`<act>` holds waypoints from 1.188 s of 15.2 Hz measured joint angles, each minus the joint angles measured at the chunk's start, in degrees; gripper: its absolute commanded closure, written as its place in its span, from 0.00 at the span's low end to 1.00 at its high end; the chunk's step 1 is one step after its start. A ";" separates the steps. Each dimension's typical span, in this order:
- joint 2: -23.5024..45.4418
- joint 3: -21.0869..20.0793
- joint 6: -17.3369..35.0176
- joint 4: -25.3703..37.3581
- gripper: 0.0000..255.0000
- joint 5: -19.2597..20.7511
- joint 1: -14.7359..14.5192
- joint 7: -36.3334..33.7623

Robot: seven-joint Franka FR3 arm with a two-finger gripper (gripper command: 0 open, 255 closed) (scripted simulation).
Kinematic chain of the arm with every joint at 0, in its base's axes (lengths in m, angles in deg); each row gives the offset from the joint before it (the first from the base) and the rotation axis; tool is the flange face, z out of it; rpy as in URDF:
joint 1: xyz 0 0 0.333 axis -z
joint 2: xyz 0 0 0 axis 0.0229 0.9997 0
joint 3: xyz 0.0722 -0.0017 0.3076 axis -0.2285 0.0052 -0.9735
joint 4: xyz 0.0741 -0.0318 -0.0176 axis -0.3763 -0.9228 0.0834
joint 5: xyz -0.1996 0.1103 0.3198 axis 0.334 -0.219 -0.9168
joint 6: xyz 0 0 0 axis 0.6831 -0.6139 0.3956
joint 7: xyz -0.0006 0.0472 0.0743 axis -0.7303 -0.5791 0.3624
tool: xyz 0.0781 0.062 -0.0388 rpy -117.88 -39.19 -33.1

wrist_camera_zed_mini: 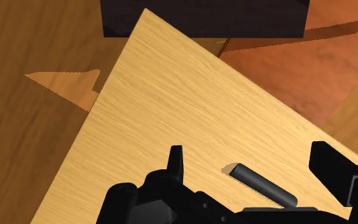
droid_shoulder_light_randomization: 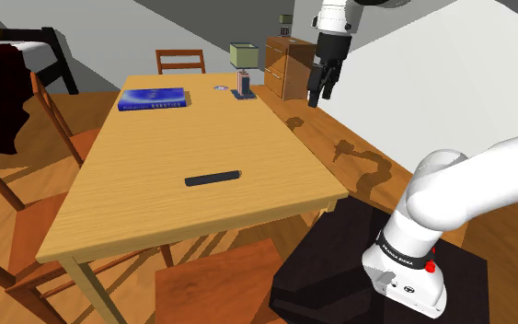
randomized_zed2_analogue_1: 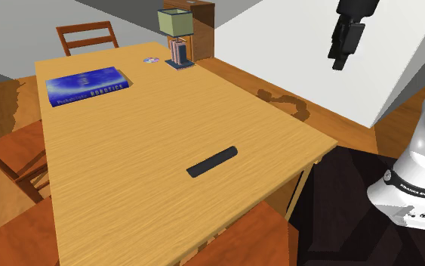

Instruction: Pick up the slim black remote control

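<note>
In the shoulder view, my gripper hangs in the upper right of the frame. It is high up and out past the table's right edge, its 2 fingers spread apart with nothing between them. The slim black remote lies flat near the frame's middle, on bare tabletop, well apart from the blue book at the far end. From my gripper it sits down and to the left. Its long axis runs almost straight left to right across the frame.

In the second exterior view, my gripper is again in the upper right, well above the table. The remote lies just below the frame's centre, slanting from lower left to upper right, and its upper-right end is the one nearer me.

In the wrist view, the remote shows in the gap between my fingers, far below them and untouched. Its length lies closer to the line joining my 2 fingers than across it. I judge I must descend toward it and turn my wrist so the jaws close over its narrow width.
</note>
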 measured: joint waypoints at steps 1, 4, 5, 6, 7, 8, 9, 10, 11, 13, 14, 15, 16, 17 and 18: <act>0.00 0.00 0.00 0.00 0.00 0.00 0.00 0.00; 3.35 0.38 3.59 -0.61 0.00 0.06 -1.02 2.61; 4.89 0.57 5.14 -0.76 0.00 0.09 -1.46 3.82; 6.66 0.64 6.77 -0.76 0.00 0.03 -1.96 4.96; 8.74 0.99 7.86 0.09 0.00 0.13 -2.33 6.42; 10.51 1.23 9.48 0.04 0.00 0.16 -2.75 7.83; 12.58 1.64 11.22 0.22 0.00 0.26 -3.07 9.45; 14.82 1.61 12.67 0.88 0.00 0.12 -3.60 10.56; 16.34 1.56 13.61 1.32 0.00 -0.01 -4.11 11.66; 20.09 2.16 16.51 1.84 0.00 -0.02 -4.72 14.82; 22.39 2.10 17.72 2.78 0.00 -0.19 -5.21 15.97; 24.19 1.96 18.94 3.20 0.00 -0.37 -5.71 17.06; 26.14 1.85 20.39 3.54 0.00 -0.53 -6.16 18.23; 28.29 1.54 21.49 4.47 0.00 -0.77 -6.72 19.09; 30.28 1.59 22.57 5.20 0.00 -0.87 -7.00 20.50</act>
